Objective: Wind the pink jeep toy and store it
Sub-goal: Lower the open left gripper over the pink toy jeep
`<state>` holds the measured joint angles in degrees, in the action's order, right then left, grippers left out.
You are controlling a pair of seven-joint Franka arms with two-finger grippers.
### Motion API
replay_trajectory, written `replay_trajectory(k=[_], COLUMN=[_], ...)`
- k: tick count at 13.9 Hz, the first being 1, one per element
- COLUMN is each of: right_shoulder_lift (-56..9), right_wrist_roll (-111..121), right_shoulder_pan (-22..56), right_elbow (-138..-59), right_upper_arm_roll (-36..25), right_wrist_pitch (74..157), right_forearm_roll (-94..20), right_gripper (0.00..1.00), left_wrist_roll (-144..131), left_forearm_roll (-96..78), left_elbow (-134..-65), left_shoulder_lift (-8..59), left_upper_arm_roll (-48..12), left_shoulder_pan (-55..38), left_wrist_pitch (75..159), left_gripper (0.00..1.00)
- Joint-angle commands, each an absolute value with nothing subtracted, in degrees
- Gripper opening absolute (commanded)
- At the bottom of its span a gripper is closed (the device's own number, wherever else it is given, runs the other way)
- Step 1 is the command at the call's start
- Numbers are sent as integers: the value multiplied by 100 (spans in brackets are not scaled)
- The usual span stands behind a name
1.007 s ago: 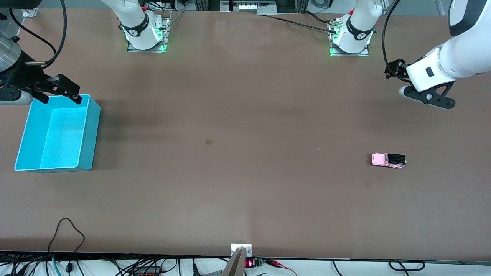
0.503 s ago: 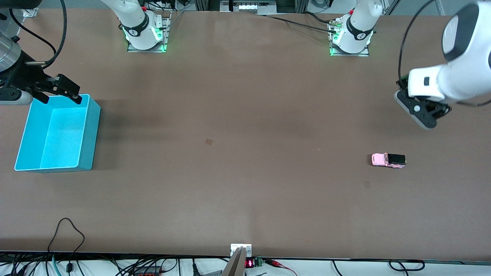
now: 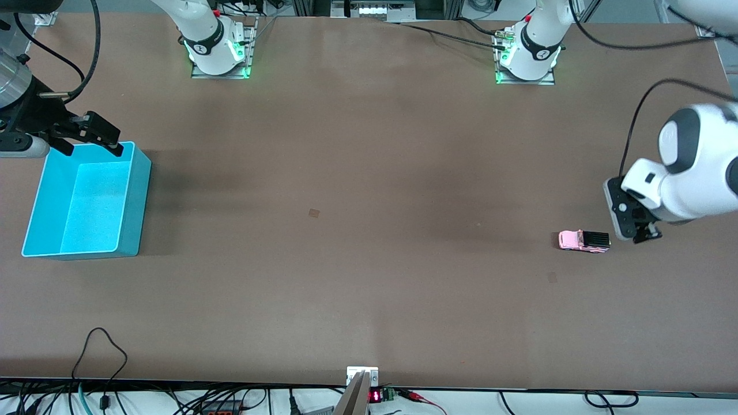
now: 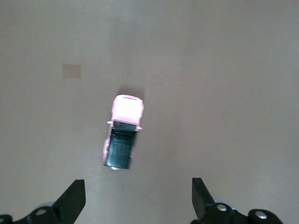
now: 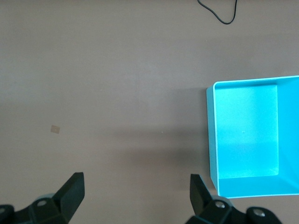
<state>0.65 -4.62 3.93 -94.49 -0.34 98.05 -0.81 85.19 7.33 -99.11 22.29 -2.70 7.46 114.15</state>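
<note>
The pink jeep toy (image 3: 583,240) stands on the table near the left arm's end, its black rear toward that end. In the left wrist view the jeep (image 4: 122,133) lies just clear of the open fingers. My left gripper (image 3: 632,226) (image 4: 137,200) is open and empty, over bare table right beside the jeep's black rear. My right gripper (image 3: 93,150) (image 5: 135,193) is open and empty, over the table beside the cyan bin's (image 3: 136,196) farther rim. The bin (image 5: 212,140) is empty.
Two small square marks lie on the table (image 3: 313,212) (image 3: 552,277). A black cable loop (image 3: 104,346) lies near the front edge. The arm bases (image 3: 219,49) (image 3: 527,55) stand along the farthest edge.
The left arm has swung down and toward the front camera, bringing its gripper from high up to beside the jeep. The right arm and the jeep have not moved.
</note>
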Motion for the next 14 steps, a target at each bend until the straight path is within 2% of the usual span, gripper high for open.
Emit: replay_trajectory(k=[1,5,12,14], right_shoulder_lift=[211,211,211,211], right_wrist_roll=[-519,-527,-519,-519], right_shoulder_pan=[396,396,396,387], right_elbow=[-9580,-9580,-9580,-9571], right_upper_arm_roll=[-26,-35,-26,-26], right_wrist_pitch=[9826,9826,9818,9817], right_forearm_roll=[-105,-105,-105,-105], right_gripper=[100,100,100,100], left_wrist_roll=[9288,9396,9598,9615], left_forearm_roll=[1018,1037,1046,1046], left_elbow=[-9896,-10248,-10537,-10722], left_shoulder_lift=[2618,2943,3226,3226], left_upper_arm_roll=[-255,-264,-272,-281], left_shoulder_pan=[869,932,1019,1046], left_wrist_pitch=[12178,13165,13578,13807], left_gripper=[100,100,100,95])
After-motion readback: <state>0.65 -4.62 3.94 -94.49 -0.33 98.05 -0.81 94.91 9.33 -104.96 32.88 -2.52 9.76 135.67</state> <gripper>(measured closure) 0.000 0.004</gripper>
